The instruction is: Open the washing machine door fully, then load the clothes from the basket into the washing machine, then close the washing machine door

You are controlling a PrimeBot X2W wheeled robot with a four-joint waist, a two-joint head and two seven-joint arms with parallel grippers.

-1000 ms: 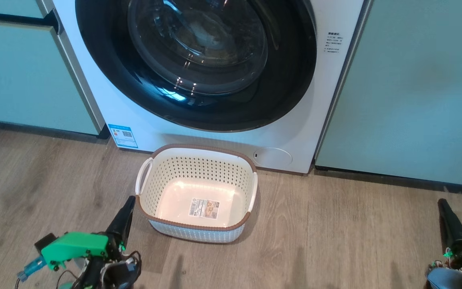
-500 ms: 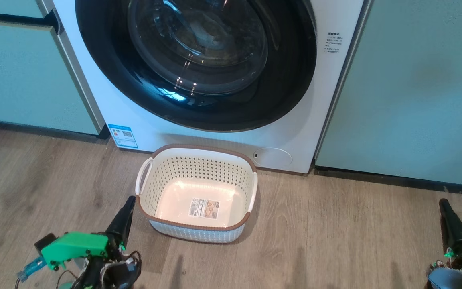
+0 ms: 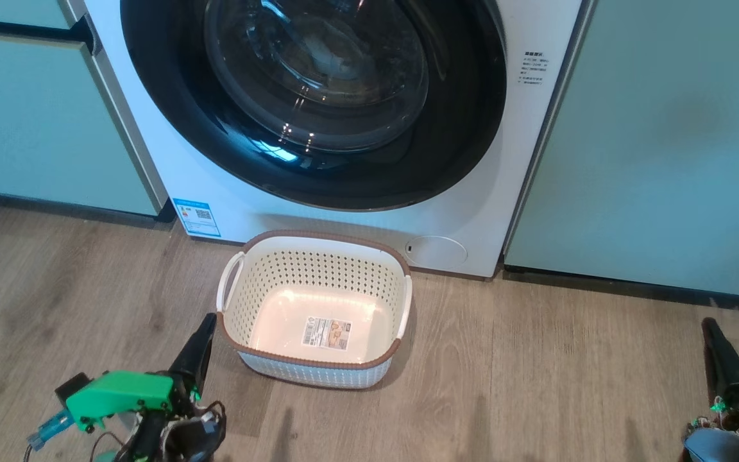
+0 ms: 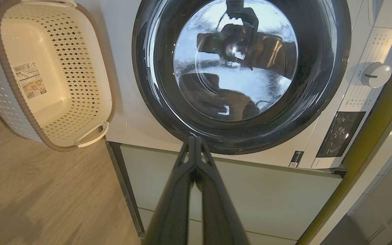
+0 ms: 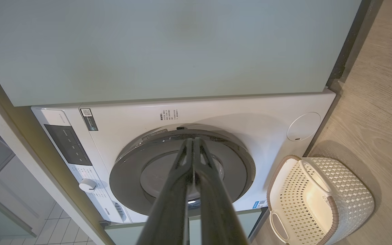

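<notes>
Below shut washing machine door (image 3: 466,128), basket (image 3: 315,269) sits on floor (image 3: 536,366), label sticker (image 3: 326,333) showing; left claw (image 3: 209,322), right claw (image 3: 708,325) both pressed together.

- You have a grey-brown wood-plank floor (image 3: 536,378) across the near side.
- At the far left stands the left cabinet (image 3: 29,122), pale green and matt.
- The right cabinet (image 3: 652,141), same green, fills your far right.
- A dark plinth strip (image 3: 632,289) runs beneath it, at the floor.
</notes>
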